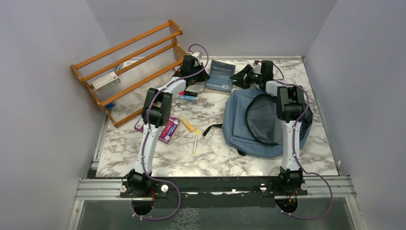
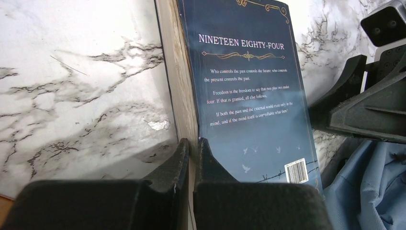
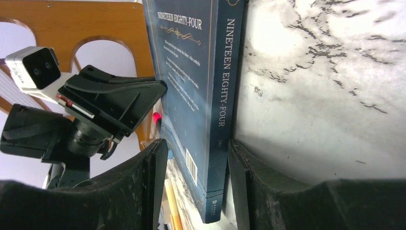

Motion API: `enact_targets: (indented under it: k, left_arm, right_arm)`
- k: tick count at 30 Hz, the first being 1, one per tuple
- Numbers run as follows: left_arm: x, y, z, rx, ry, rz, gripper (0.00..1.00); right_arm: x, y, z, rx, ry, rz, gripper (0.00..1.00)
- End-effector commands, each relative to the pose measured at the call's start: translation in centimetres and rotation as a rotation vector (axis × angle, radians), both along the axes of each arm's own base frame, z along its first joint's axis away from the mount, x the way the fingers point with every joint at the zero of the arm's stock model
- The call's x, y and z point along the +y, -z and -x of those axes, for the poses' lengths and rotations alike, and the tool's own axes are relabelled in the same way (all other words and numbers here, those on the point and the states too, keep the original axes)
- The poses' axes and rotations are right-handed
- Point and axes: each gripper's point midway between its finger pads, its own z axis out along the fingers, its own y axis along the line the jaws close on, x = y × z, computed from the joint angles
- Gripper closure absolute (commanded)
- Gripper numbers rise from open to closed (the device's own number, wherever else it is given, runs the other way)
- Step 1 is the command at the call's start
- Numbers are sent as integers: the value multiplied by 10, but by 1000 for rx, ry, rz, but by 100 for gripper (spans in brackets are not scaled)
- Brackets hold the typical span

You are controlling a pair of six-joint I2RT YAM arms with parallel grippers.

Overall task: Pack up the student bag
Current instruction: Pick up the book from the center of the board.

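The dusty-blue student bag (image 1: 244,112) lies open at the right of the table, its dark lining up; a corner shows in the left wrist view (image 2: 373,187). The dark blue book "Nineteen Eighty-Four" (image 1: 220,74) lies just behind it. My left gripper (image 1: 203,75) is at the book's left side; its jaws (image 2: 194,143) are almost closed, tips against the page edge of the book (image 2: 249,96). My right gripper (image 1: 237,76) is at the book's right side. It (image 3: 197,146) is open and straddles the spine corner of the book (image 3: 191,72), with a gap at the left finger.
A wooden rack (image 1: 129,62) leans at the back left. A purple packet (image 1: 165,128), an orange marker (image 1: 187,123), a yellow marker (image 1: 196,140) and more pens (image 1: 187,95) lie mid-table left of the bag. A black strap (image 1: 212,128) trails from the bag.
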Motion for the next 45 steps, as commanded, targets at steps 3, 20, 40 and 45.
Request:
enact_targets:
  k: [3, 20, 40, 45]
  left_arm:
    - [0, 131, 108, 458, 68, -146, 100]
    - [13, 127, 113, 493, 41, 15, 100]
    - [-11, 102, 107, 384, 92, -114, 58]
    - [-13, 102, 113, 388, 98, -136, 43]
  right_arm:
    - [22, -24, 10, -55, -49, 179, 47]
    - [-12, -5, 15, -25, 47, 432, 35]
    - [-62, -5, 19, -42, 152, 594, 31]
    - [-65, -2, 24, -37, 146, 585, 31]
